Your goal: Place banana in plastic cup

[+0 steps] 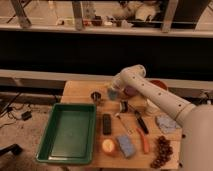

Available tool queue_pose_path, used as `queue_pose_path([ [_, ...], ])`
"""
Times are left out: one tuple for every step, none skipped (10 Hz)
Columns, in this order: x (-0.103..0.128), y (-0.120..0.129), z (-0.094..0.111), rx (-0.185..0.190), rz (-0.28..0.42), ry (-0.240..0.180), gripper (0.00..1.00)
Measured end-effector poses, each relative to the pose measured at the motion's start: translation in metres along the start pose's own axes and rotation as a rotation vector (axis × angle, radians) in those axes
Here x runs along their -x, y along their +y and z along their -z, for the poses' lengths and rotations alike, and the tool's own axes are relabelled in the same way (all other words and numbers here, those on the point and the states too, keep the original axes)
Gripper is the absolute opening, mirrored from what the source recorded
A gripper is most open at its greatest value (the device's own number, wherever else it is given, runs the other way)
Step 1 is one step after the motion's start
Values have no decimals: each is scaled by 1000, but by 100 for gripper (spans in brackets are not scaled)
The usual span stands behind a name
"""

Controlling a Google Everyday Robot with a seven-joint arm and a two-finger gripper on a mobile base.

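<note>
- Counts: 1 plastic cup (113, 94), teal. 1 dark cup (96, 96). 1 purple cup. 1 green tray (52, 126). 1 reddish bowl (159, 84).
- Also 1 each: black block (106, 123), round yellow-orange fruit (108, 145), blue sponge (125, 145), orange-red stick (145, 142), dark grape bunch (161, 150), grey-blue cloth (166, 122), black-handled tool (141, 121).
- Gripper (114, 86): on the white arm reaching in from the desk's right side. It sits near the middle of the back edge, directly over the plastic cup and right at its rim.
- Claw state: cannot tell, the wrist blocks it.
- Plastic cup: upright near the back edge, about mid-desk. The dark cup is just beside it on the left, apart from it.
- Banana: can't pick it out. Long axis and which way it points: cannot tell.
- In the way: the dark cup and a purple cup crowd the plastic cup. The bowl is off at the back right corner.
- Tray fills the front left corner. The black block lies just off its right edge, long axis front to back.
- Fruit and sponge sit side by side at the front edge. The stick is right of the sponge, and the grapes are at the front right corner.
- Cloth lies near the right edge, with the tool just left of it.
</note>
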Motion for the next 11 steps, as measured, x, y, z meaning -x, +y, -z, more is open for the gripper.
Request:
queue_pose_path([
  [0,0,0,0,0,0,3],
  [0,0,0,0,0,0,3],
  [0,0,0,0,0,0,3],
  [0,0,0,0,0,0,3],
  [0,0,0,0,0,0,3],
  [0,0,0,0,0,0,3],
  [0,0,0,0,0,0,3],
  [-1,0,0,0,0,0,3],
  [-1,0,0,0,0,0,3],
  [-1,0,0,0,0,0,3],
  [-1,0,0,0,0,0,0],
])
